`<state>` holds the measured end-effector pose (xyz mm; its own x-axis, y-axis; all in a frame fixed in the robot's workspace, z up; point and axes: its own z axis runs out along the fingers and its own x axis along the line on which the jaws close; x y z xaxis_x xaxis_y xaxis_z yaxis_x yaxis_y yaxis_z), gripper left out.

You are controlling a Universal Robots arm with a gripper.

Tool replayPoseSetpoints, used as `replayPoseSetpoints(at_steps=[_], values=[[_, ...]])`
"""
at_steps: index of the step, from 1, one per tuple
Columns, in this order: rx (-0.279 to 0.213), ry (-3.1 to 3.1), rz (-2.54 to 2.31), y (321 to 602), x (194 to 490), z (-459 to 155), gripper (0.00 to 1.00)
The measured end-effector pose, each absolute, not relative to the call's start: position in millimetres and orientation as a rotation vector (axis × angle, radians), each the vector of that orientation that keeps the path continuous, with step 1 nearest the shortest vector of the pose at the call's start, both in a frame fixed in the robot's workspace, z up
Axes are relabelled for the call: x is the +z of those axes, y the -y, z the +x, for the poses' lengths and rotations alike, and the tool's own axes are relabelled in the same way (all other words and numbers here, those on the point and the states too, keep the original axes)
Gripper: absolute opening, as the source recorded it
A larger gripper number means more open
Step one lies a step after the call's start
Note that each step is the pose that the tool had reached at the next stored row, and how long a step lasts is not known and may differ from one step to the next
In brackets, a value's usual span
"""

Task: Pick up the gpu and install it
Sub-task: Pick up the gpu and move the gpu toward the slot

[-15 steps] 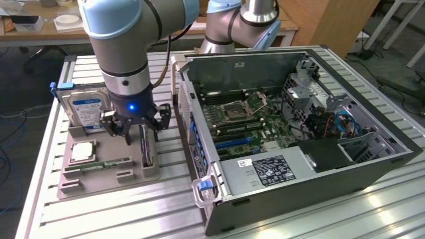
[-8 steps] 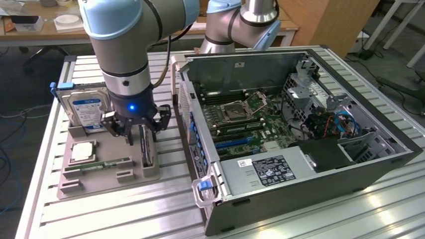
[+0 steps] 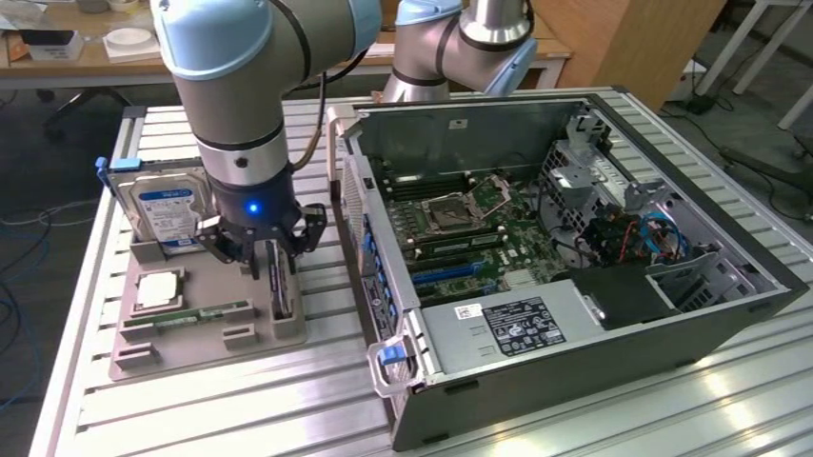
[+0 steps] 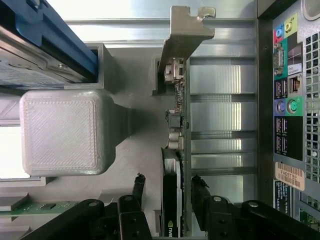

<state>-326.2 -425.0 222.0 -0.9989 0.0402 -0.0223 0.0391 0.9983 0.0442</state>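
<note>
Black gripper [image 4: 169,184], part-open and holding nothing, straddles the thin dark silver-bracketed gpu [image 4: 182,145], upright at the edge of the grey plastic tray [image 3: 190,354]; closing off-centre could tilt or jam it.

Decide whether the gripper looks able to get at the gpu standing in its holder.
Probably yes. The gripper hangs right over the gpu, which stands on edge, with its fingers open on either side of the card and nothing between. The hard drive and computer case stand off to the sides.
</note>
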Motion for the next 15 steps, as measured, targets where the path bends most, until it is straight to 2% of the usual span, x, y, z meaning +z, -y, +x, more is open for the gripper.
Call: replayPoseSetpoints(at_steps=[7,8,15], values=[[0.068,-3.117,0.062,424.9,221.5,-325.8,0.48],[0.068,-3.117,0.062,424.9,221.4,-325.7,0.41],[0.068,-3.117,0.062,424.9,221.1,-325.3,0.41]])
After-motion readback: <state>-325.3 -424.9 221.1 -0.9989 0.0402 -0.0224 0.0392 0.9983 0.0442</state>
